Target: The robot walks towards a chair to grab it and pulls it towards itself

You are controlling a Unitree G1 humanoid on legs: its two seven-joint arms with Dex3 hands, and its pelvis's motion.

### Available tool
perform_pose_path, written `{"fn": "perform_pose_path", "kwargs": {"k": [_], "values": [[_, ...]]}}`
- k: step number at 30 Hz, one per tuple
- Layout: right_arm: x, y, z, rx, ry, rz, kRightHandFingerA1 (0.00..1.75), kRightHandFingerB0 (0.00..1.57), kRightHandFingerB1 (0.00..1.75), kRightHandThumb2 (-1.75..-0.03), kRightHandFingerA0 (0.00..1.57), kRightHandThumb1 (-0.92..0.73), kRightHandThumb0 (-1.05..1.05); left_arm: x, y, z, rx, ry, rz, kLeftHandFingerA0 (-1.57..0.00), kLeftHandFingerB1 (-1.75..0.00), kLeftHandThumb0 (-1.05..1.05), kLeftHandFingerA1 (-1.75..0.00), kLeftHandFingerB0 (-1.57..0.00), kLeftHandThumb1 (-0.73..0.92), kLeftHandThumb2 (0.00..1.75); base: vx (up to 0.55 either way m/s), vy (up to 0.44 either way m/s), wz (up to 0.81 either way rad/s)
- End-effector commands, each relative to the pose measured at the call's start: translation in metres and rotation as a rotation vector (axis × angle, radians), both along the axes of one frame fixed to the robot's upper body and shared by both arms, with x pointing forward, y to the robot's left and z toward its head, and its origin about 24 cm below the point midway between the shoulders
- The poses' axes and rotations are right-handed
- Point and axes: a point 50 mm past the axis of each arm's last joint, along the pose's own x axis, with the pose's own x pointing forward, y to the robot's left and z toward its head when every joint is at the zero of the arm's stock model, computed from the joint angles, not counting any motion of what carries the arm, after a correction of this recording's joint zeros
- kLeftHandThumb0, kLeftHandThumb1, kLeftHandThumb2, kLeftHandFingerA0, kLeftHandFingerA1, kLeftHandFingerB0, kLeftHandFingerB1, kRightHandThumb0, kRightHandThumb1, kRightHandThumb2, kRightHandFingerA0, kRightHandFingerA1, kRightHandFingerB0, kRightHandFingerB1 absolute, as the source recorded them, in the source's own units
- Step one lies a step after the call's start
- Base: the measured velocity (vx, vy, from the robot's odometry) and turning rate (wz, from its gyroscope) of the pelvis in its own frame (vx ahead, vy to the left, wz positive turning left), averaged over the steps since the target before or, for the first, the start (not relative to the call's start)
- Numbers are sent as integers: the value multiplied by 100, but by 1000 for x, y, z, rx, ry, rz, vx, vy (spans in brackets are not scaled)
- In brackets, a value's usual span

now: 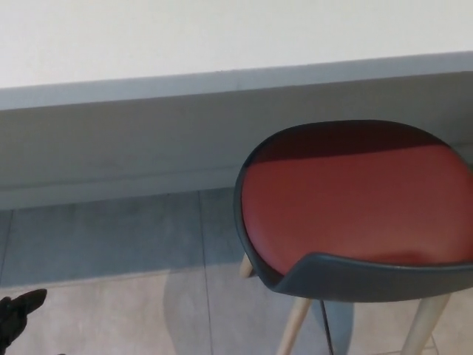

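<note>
Nearest the camera, at the bottom left corner of the head view, only a small black tip of the left hand point(18, 314) shows, low over the tiled floor point(111, 296). So little of it is in the picture that I cannot tell whether it is spread or closed; it touches nothing that can be seen. The right hand does not show at all.

Further out, to the right of that hand and well apart from it, stands the chair point(355, 214): a red padded seat in a dark grey shell on pale wooden legs point(294, 325). The raised dark rim point(369, 277) that curls up along the near edge of the seat looks like the low backrest, which would put the back of the chair toward the robot. That rim runs crosswise in the picture, left to right, and the chair runs off the right edge.

Beyond the chair, the grey front edge of a white tabletop point(148, 81) crosses the whole view; its shadow covers the far part of the seat, so the chair is tucked partly under it.

The chair lies right of centre, so by my judgement the unseen right arm is the nearer one; the left hand would have to travel up and across the floor to reach the near rim, the likely place to take hold for a pull straight back.
</note>
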Motion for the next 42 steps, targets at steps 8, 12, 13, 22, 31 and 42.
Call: {"fn": "perform_pose_path", "kwargs": {"k": [8, 12, 13, 22, 31, 42], "values": [[41, 8, 12, 25, 41, 163, 7, 0, 12, -87, 1, -43, -78, 55, -45, 26, 81, -64, -282, 0, -35, -65, -49, -2, 38, 84, 0, 0, 0], [50, 9, 15, 1, 64, 191, 7, 0, 12, -86, 1, -43, -78, 68, -61, 30, 94, -61, -324, -2, -31, -65, -43, -6, 37, 85, 0, 0, 0], [52, 10, 15, -2, 70, 194, 20, 0, 11, -65, 0, -42, -86, 69, -64, 30, 97, -64, -338, -3, -30, -65, -37, -3, 35, 85, 0, 0, 0], [62, 7, 15, -47, 152, 157, 21, 0, 28, -83, 5, -35, -68, 75, -111, 34, 145, -99, -485, 0, -34, -85, -41, -2, 50, 56, 0, 0, 0], [64, 11, 11, -51, 155, 151, 17, 0, 22, -85, 8, -41, -71, 73, -128, 32, 160, -79, -560, -1, -30, -68, -40, -4, 38, 87, 0, 0, 0], [88, 26, 17, -80, 103, 192, 25, 0, 26, -85, 1, -40, -71, 94, -169, 42, 206, -155, -574, -5, -32, -85, -47, -7, 50, 56, 0, 0, 0]]}}
